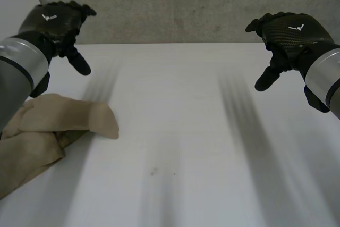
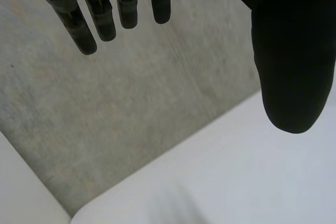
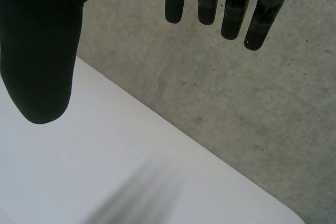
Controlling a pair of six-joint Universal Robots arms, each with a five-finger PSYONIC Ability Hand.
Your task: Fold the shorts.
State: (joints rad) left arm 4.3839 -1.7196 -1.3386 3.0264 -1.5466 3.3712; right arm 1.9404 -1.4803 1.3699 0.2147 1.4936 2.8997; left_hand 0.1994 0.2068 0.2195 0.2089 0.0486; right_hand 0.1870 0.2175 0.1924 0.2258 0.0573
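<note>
crumpled beige shorts (image 1: 48,126) on smooth white table (image 1: 191,152) | left hand (image 1: 53,20) slack | right hand (image 1: 291,31) slack

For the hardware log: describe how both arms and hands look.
The black left hand and black right hand have a glossy woven-looking back, each with a small white winged mark. Their fingers are dark rounded rods, the thumbs broader. The left forearm and right forearm are silver-grey cylinders.
</note>
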